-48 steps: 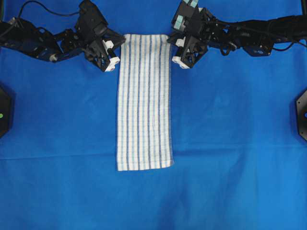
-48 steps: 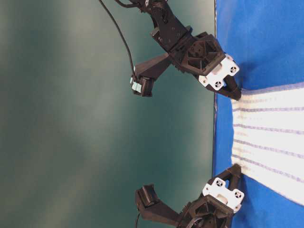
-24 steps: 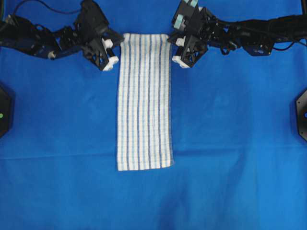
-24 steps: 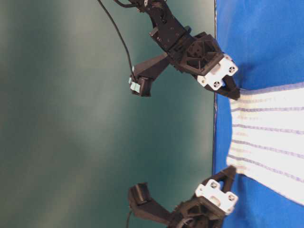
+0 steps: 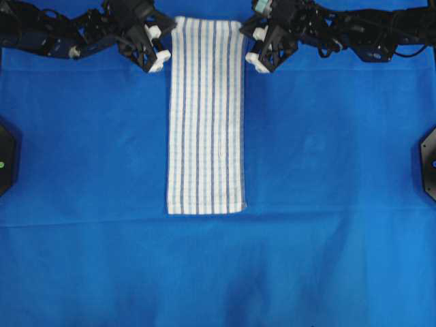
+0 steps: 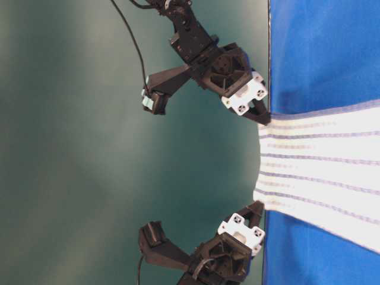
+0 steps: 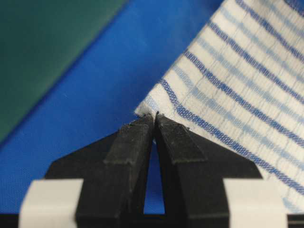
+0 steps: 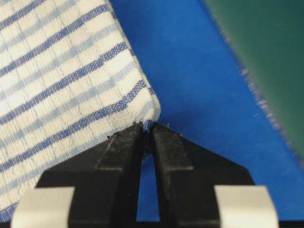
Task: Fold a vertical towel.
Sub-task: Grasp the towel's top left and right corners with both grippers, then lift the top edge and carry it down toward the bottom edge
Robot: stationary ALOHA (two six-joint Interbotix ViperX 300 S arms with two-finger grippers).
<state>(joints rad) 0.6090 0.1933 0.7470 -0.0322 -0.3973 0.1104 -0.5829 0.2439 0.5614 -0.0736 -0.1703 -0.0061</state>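
The towel (image 5: 206,116) is a white striped strip lying lengthwise down the middle of the blue cloth. Its far end is held up by both grippers. My left gripper (image 5: 170,30) is shut on the far left corner; the wrist view shows the tips (image 7: 155,116) pinching the corner of the towel (image 7: 237,80). My right gripper (image 5: 244,34) is shut on the far right corner; its tips (image 8: 147,126) pinch the towel's hem (image 8: 61,80). In the table-level view the right gripper (image 6: 264,119) and the left gripper (image 6: 258,206) hold the towel's end (image 6: 320,172) stretched between them.
A large plain blue cloth (image 5: 327,170) covers the table. Black fixtures sit at the left edge (image 5: 5,163) and the right edge (image 5: 429,163). A dark green surface (image 6: 89,148) lies beyond the cloth's far edge.
Both grippers have raised the towel's far end and drawn it away towards the far edge. The near end has slid along the cloth after them.
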